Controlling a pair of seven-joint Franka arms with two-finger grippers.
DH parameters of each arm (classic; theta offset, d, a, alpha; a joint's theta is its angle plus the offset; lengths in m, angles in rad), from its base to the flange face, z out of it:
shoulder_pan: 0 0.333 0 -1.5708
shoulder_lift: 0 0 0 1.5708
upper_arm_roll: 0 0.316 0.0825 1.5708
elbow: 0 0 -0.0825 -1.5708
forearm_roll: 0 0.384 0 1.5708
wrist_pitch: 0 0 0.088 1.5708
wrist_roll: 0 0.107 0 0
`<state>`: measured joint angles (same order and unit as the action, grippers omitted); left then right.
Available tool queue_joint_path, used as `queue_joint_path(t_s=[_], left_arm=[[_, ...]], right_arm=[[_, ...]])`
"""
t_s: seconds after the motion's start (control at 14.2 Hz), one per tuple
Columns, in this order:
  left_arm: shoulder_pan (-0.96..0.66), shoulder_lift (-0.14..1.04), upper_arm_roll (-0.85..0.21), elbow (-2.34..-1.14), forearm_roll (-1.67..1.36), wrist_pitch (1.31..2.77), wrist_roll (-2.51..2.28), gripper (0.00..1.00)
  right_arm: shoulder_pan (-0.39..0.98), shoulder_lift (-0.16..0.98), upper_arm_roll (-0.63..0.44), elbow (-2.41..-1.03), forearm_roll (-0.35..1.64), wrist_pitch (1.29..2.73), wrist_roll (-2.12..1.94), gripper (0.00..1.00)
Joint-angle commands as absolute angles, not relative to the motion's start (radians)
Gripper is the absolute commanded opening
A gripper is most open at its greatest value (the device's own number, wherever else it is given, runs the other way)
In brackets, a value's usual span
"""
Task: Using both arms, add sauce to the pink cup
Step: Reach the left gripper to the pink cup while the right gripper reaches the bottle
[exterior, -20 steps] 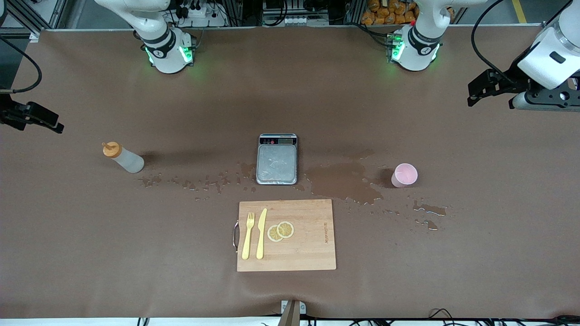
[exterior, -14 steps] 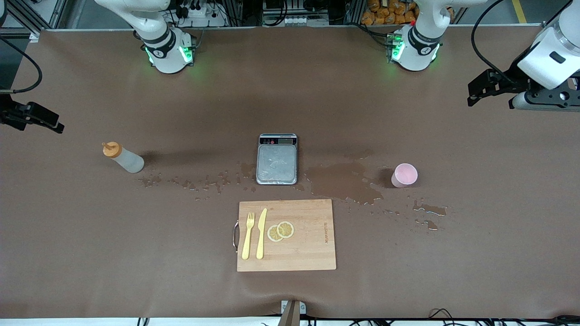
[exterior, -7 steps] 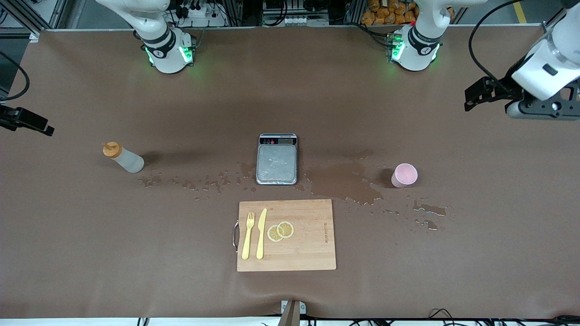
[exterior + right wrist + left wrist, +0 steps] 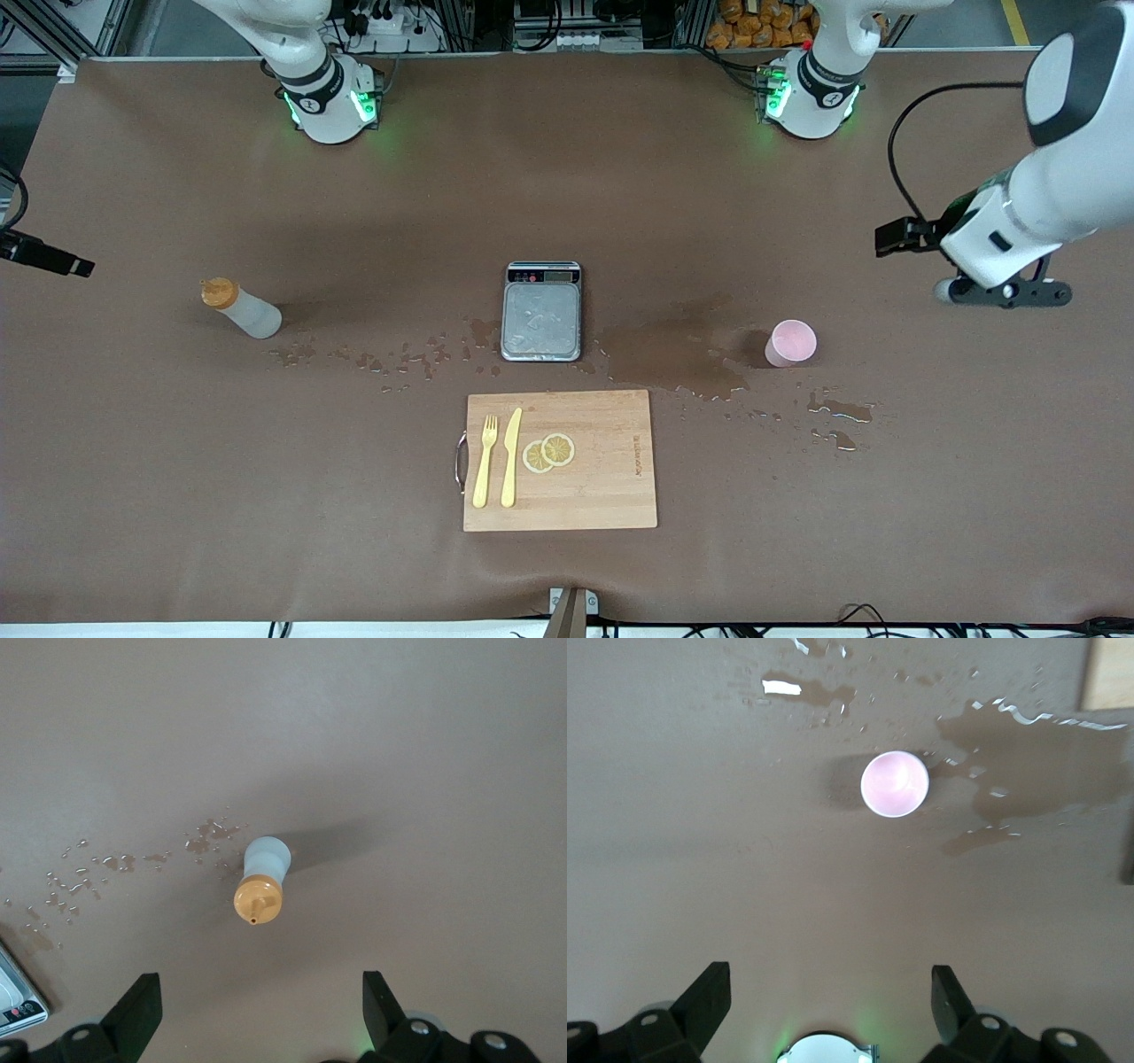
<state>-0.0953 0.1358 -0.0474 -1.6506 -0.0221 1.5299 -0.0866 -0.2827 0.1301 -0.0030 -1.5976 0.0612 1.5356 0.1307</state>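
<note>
Your left tool (image 4: 828, 1005) hangs wide open and empty over the small pale pink plastic cup (image 4: 894, 783); your right tool (image 4: 257, 1005), likewise open and empty, over the translucent orange-capped squeeze bottle (image 4: 260, 880).

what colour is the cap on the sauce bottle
Orange, on the sauce bottle; the right wrist view shows it best.

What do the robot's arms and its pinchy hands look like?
Both arms are big, white and rounded, with black bands at the joints and green lights glowing at their bases. The left arm has a black oval patch and a looping black cable. The left gripper and the right gripper each have two black, wedge-shaped fingers.
</note>
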Motion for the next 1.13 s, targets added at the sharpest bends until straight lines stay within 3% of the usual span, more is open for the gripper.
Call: queue_joint_path(t_s=[0.0,0.35,0.63,1.06], left_arm=[[-0.091,0.184,-0.048,-1.715,0.005,1.606,-0.098,1.00],[-0.092,0.204,-0.049,-1.867,0.008,1.811,-0.100,1.00],[-0.100,0.294,-0.049,-1.885,0.006,1.905,-0.129,1.00],[-0.092,0.308,-0.052,-1.945,0.006,2.035,-0.137,1.00]], right_arm=[[-0.337,0.173,0.009,-1.589,0.121,1.520,0.161,1.00],[-0.419,0.254,0.009,-1.588,0.209,1.482,0.163,1.00],[-0.508,0.363,0.009,-1.563,0.305,1.482,0.181,1.00],[-0.580,0.529,0.009,-1.548,0.406,1.468,0.271,1.00]])
